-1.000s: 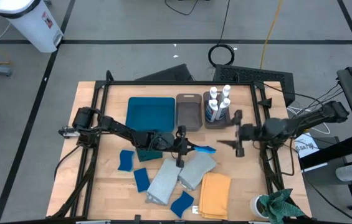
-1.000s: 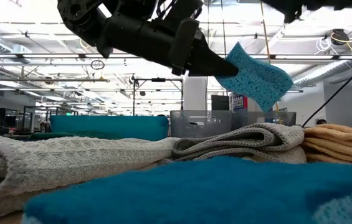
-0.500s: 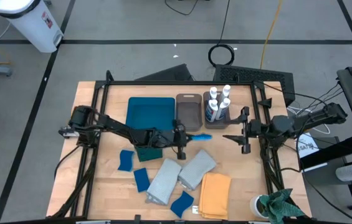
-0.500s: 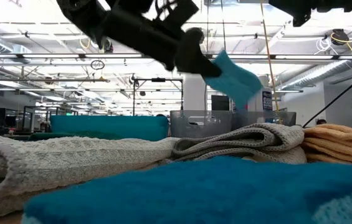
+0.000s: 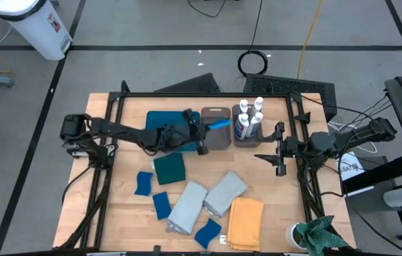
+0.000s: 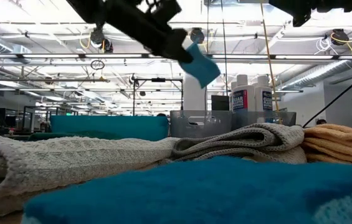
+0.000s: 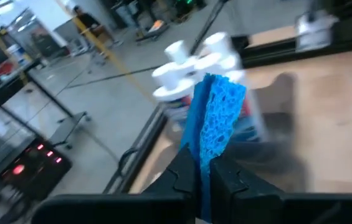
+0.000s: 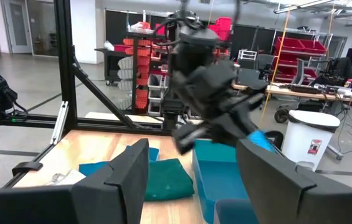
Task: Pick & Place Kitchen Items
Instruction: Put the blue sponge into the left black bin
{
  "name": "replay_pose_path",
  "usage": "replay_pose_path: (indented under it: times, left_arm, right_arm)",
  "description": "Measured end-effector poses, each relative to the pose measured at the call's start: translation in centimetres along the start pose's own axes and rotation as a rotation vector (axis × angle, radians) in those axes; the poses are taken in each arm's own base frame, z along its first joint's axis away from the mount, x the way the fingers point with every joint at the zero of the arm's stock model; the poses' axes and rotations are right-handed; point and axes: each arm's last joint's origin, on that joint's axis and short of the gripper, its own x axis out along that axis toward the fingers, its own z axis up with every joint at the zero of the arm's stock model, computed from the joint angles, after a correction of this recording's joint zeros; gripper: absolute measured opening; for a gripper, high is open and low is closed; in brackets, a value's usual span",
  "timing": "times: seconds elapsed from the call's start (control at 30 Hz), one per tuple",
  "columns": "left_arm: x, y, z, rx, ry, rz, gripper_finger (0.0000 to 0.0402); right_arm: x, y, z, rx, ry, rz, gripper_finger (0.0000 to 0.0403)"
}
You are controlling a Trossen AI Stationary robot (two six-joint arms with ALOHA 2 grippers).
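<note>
1. Left hand (image 5: 206, 126): closed on a blue sponge (image 5: 219, 124), raised above the empty grey-brown bin (image 5: 215, 132), beside the teal tray (image 5: 159, 123).
2. Same sponge (image 7: 212, 118): pinched upright between the dark fingertips (image 7: 185, 171) in the left wrist view, white bottles (image 7: 191, 65) behind.
3. Right hand (image 5: 277, 150): fingers spread, nothing between them, over the tabletop (image 5: 286, 206) just beside the second bin (image 5: 247, 140).
4. White bottles with blue labels (image 5: 250, 117): standing in the second bin.
5. Dark teal cloth (image 5: 169, 169): flat, below the tray.
6. Three more blue sponges (image 5: 144, 183): loose on the tabletop.
7. Two pale grey cloths (image 5: 223, 193) and mustard cloth (image 5: 245, 222): front centre.
</note>
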Motion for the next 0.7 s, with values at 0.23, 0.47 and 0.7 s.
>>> replay_pose_path:
  times: [0.23, 0.47, 0.7]
  left_arm:
    - [3.6, 2.1, -4.0, 0.005, 0.154, 0.072, 0.0032]
    - [5.9, 1.8, -7.5, 0.045, 0.255, 0.041, 0.0028]
    - [6.1, 1.3, -8.0, 0.039, 0.254, -0.036, 0.0019]
  right_arm:
    - [0.0, 0.0, -0.1, -0.006, 0.008, 0.001, 0.0212]
    - [0.1, 0.0, -0.1, -0.009, 0.012, 0.001, 0.0212]
    - [0.1, 0.0, -0.2, -0.016, 0.014, 0.002, 0.0212]
